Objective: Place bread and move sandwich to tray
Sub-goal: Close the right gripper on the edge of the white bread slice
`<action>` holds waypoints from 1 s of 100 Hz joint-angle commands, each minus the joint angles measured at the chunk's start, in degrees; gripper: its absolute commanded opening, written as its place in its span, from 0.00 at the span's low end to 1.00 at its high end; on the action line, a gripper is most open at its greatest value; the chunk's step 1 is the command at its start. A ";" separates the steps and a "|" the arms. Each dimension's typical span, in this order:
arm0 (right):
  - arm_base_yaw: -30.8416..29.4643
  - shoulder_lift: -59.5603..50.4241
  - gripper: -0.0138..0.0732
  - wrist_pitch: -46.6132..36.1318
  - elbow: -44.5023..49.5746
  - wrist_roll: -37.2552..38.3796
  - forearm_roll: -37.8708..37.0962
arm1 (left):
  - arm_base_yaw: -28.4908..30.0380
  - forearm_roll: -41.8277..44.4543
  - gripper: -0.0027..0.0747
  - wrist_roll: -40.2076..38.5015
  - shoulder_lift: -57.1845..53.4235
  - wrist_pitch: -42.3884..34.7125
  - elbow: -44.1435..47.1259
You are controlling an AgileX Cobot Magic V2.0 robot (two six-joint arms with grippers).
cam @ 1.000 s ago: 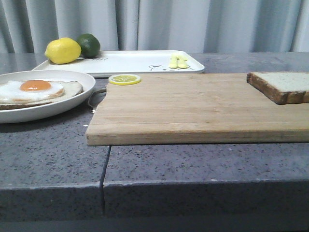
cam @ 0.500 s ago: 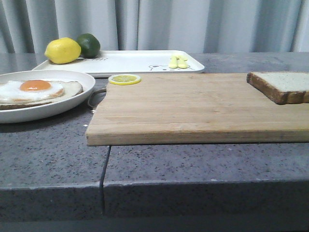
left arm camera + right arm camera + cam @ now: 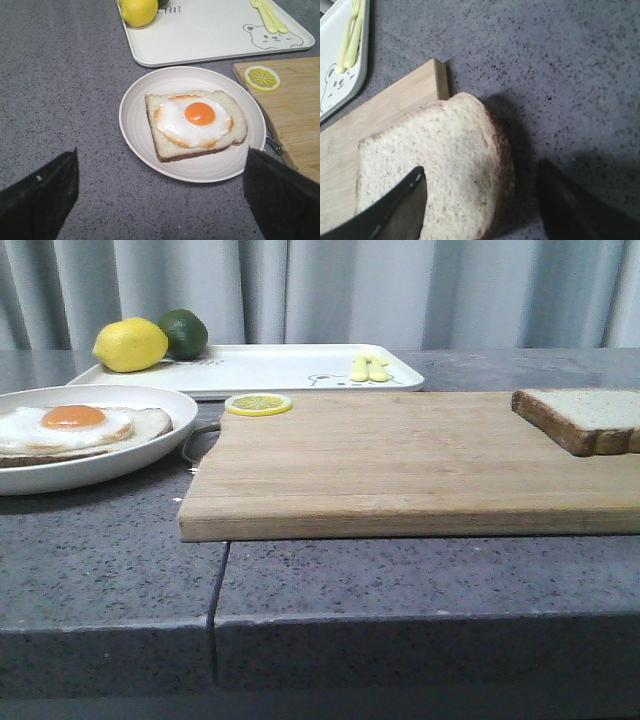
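The bread (image 3: 588, 418) lies at the right end of the wooden cutting board (image 3: 400, 460); in the right wrist view the bread (image 3: 450, 160) overhangs the board's corner. My right gripper (image 3: 480, 200) is open, with one finger over the slice and the other over the counter beyond the crust. The sandwich, a fried-egg toast (image 3: 195, 122), lies on the round white plate (image 3: 135, 135) at the left, also in the front view (image 3: 70, 427). My left gripper (image 3: 160, 200) is open and empty above the counter, just short of the plate. The white tray (image 3: 270, 368) lies at the back. Neither gripper shows in the front view.
A lemon (image 3: 130, 344) and an avocado (image 3: 184, 332) sit at the tray's left end and pale yellow cutlery (image 3: 368, 368) at its right. A lemon slice (image 3: 258, 403) lies on the board's far left corner. Grey curtains hang behind the counter.
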 commanded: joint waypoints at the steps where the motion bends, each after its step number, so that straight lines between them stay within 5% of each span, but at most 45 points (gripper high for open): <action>1: -0.24 0.05 0.71 2.51 -1.50 -1.28 3.00 | 0.21 -1.15 0.84 -0.51 0.69 -3.82 -1.97; 100: -0.13 7.17 0.71 8.71 -1.61 -1.65 4.59 | 0.21 -1.15 0.84 -0.51 0.69 -3.82 -1.97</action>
